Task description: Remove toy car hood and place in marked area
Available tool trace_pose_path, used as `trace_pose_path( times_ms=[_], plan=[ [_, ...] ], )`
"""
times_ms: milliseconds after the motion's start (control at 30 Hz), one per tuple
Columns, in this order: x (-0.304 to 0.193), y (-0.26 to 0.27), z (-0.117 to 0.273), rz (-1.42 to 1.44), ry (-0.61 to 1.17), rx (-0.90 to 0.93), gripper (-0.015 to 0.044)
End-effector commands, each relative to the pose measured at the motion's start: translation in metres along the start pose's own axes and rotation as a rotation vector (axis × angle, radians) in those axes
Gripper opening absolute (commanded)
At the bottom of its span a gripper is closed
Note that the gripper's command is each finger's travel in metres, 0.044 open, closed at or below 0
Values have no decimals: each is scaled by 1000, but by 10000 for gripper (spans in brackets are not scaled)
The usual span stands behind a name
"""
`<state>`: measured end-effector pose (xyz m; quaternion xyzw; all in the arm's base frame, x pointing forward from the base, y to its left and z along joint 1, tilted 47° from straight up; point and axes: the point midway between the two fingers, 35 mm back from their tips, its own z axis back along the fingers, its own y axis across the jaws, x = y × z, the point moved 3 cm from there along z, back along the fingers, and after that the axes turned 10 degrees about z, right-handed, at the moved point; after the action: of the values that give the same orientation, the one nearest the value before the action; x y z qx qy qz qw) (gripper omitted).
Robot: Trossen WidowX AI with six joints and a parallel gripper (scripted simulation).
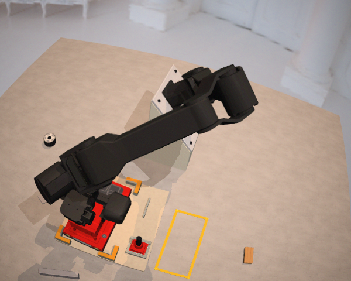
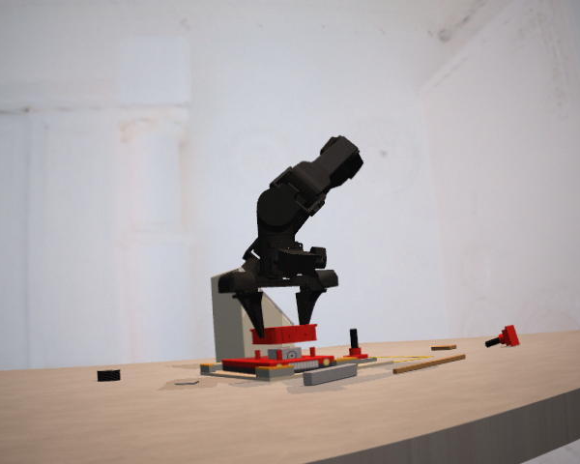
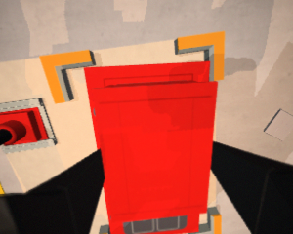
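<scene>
The matte black, blocky robot arm [image 1: 145, 137] has long flat-sided links and rounded, drum-like joint housings. A cylindrical black motor housing [image 1: 50, 181] juts out at the wrist. The black parallel-jaw gripper [image 2: 279, 327] has a broad crossbar and two tapering, wedge-shaped fingers [image 2: 252, 304].

The hood [image 2: 283, 333], a flat red rectangular panel, hangs level in the air, clear of the red toy car [image 2: 275, 361] below it. The yellow-outlined marked area [image 1: 181, 243] lies beside the car's base board.
</scene>
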<state>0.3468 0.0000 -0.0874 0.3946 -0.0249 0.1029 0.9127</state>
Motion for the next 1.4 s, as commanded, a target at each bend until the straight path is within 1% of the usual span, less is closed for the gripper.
trace_pose_path(
  times_ms=[0,333,400,433,1367],
  plan=[
    [1,-1,7,2,-3,-5,0],
    [0,-1,47,2,-2,-7,0],
    [0,-1,48,2,-2,-7,0],
    [-1,-1,39,-5,0,-1,0],
    [16,95,46,-6,1,-20,0]
  ],
)
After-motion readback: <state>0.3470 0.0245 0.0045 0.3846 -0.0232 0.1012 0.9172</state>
